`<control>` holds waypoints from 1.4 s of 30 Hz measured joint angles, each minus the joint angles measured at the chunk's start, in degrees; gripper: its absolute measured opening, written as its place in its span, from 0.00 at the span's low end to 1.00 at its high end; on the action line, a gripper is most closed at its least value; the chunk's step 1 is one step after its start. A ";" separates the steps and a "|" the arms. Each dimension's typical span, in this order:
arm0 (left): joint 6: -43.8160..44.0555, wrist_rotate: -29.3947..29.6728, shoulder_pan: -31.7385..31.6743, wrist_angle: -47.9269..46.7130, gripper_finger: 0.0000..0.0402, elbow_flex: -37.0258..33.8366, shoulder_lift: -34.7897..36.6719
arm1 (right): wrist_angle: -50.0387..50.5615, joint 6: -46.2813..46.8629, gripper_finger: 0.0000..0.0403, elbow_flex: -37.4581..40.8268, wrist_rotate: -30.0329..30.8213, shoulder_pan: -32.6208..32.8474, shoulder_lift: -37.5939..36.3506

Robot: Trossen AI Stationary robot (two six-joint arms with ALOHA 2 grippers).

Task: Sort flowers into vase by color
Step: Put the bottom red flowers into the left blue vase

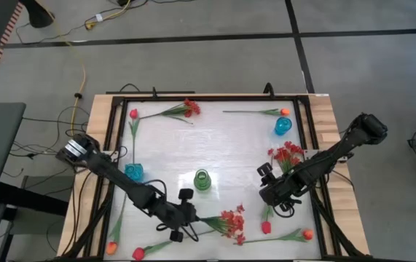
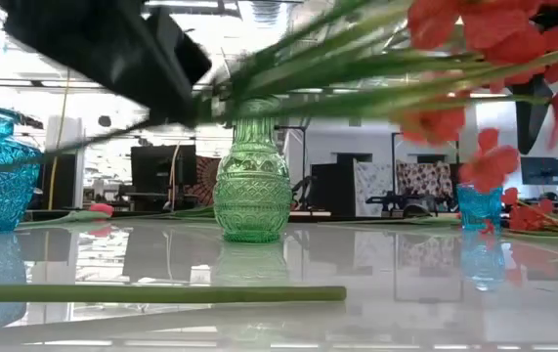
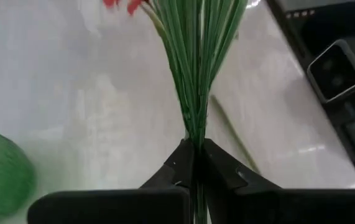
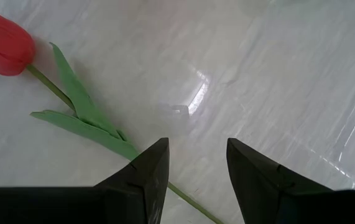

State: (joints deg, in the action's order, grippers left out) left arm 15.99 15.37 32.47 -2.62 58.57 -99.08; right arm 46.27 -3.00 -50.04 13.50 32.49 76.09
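- My left arm reaches in a long diagonal from the table's left edge down toward the near-centre; the left gripper [image 1: 190, 218] sits low there, fingers [image 3: 176, 169] pinched tight on the bundled green stems of a bushy red spray [image 1: 231, 222].
- In the left wrist view the stems fan out from between the closed tips. The blooms hang above the white tabletop [image 1: 222, 142] to the gripper's right, in front of the green vase [image 1: 202, 180].
- My right arm comes in from the table's right edge, elbow bent — the right gripper [image 1: 272, 195] hangs over the right-front area, fingers [image 4: 152, 168] apart and holding nothing.
- Just beneath it lies a single red tulip [image 4: 3, 42], its stem running under the left finger.
- A turquoise vase [image 1: 133, 172] stands beside my left forearm, and a second blue vase [image 1: 283, 126] at far right.
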 joint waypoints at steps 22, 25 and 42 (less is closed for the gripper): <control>-14.78 20.22 0.11 28.00 0.00 -31.00 44.42 | -1.88 0.08 0.46 0.00 0.11 0.00 0.02; -15.00 21.75 0.09 27.16 0.00 -35.42 51.91 | -2.16 -0.03 0.46 0.00 0.28 0.00 0.02; -11.97 18.85 0.09 -3.14 0.00 -38.99 86.70 | -2.17 -0.01 0.46 0.00 1.63 0.00 0.02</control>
State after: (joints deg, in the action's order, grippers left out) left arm 4.02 34.22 32.56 -5.76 19.57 -12.38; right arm 44.10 -3.01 -50.04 15.13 32.49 76.12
